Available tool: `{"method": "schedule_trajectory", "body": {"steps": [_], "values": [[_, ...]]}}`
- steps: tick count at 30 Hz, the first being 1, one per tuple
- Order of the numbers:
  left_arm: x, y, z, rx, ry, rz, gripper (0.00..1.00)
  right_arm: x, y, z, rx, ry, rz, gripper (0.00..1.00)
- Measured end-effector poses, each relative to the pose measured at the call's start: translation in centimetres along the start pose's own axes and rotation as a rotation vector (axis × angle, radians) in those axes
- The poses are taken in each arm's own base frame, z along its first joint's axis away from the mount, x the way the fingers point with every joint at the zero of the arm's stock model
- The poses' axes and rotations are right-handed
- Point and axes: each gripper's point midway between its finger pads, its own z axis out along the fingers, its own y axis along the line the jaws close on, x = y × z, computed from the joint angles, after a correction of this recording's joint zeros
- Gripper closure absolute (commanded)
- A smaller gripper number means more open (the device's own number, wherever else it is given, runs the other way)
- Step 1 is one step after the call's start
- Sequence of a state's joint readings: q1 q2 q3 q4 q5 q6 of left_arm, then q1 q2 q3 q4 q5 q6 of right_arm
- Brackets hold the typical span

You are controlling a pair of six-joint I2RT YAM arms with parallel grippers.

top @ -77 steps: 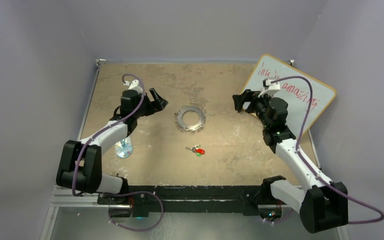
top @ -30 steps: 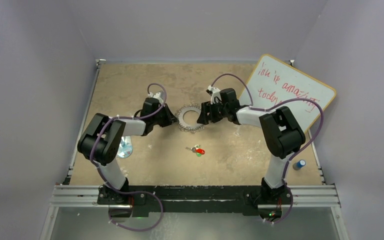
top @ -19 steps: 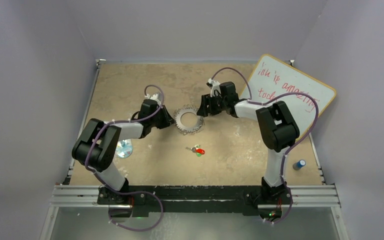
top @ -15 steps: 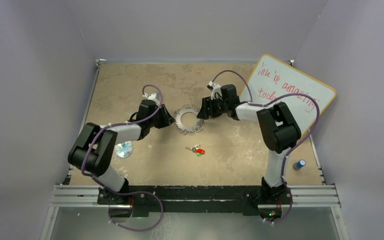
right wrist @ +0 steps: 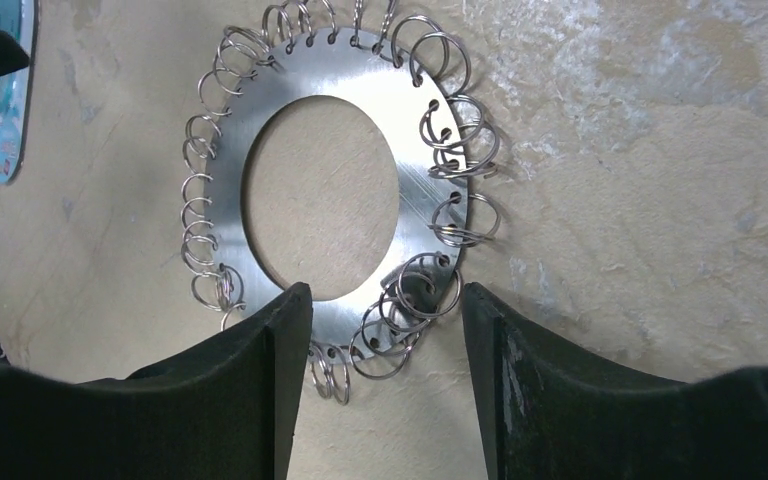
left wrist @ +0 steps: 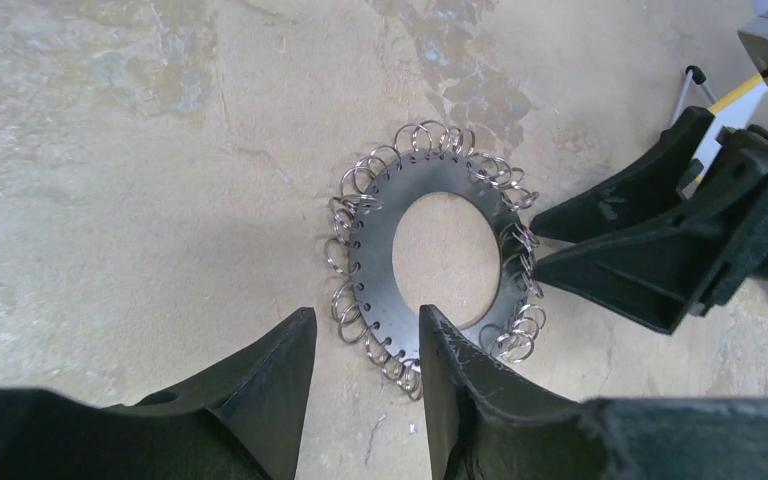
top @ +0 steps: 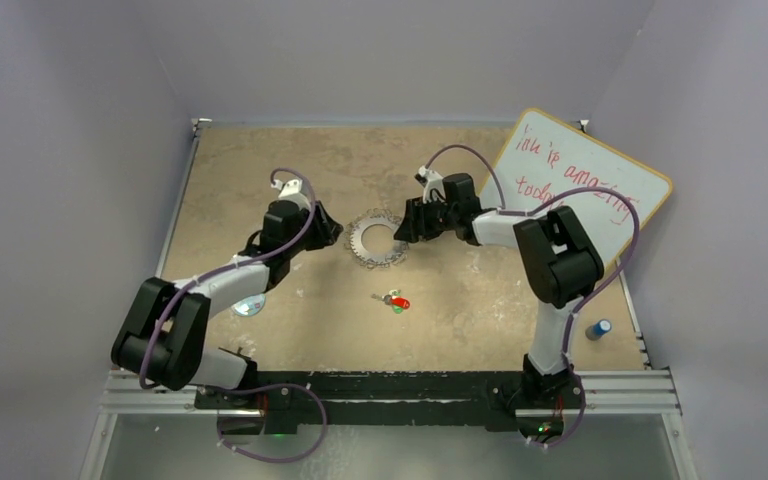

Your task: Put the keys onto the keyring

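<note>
The keyring (top: 377,241), a flat silvery disc with a wide hole and a fringe of small wire loops, lies flat on the table. My left gripper (top: 326,232) is open at its left rim; in the left wrist view its fingertips straddle the keyring's (left wrist: 375,262) edge loops, gripper (left wrist: 365,318). My right gripper (top: 406,222) is open at the right rim, its jaws either side of a cluster of loops on the keyring (right wrist: 340,68), gripper (right wrist: 385,292). The keys (top: 396,300), red and green headed, lie together nearer the table's front, untouched.
A clear bluish plastic object (top: 248,303) lies on the table near the left arm. A whiteboard (top: 582,185) with red writing leans at the back right. A small blue cylinder (top: 597,328) stands at the right table edge.
My left gripper's jaws have closed partway and it has drawn back slightly left from the keyring's rim. The right gripper has narrowed a lot beside the ring. Keys have not moved.
</note>
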State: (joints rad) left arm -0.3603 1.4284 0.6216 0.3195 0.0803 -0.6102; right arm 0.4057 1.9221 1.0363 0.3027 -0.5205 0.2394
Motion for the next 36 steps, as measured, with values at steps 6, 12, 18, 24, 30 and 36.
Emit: {"method": "schedule_trajectory", "body": {"steps": [6,12,18,24,30,36], "values": [[-1.2,-0.3,-1.9,0.021,-0.081,0.038,0.60,0.2,1.2,0.6,-0.069,0.004,-0.010,0.44],[-2.0,-0.5,-2.5,0.033,-0.128,0.070,0.61,2.2,4.5,0.8,-0.215,0.020,0.000,0.45],[-1.7,-0.3,-2.4,0.034,-0.122,0.080,0.61,4.0,6.0,-0.4,-0.279,0.035,0.048,0.45],[-0.3,0.4,-2.1,0.024,-0.086,0.075,0.61,2.0,5.8,-0.8,-0.224,-0.009,0.017,0.45],[2.1,1.3,-1.4,0.011,-0.011,0.046,0.61,-0.1,4.7,-0.4,-0.139,-0.045,-0.003,0.50],[4.1,1.7,-0.6,0.018,0.052,0.019,0.61,0.4,3.4,0.8,-0.106,-0.031,0.018,0.66]]}}
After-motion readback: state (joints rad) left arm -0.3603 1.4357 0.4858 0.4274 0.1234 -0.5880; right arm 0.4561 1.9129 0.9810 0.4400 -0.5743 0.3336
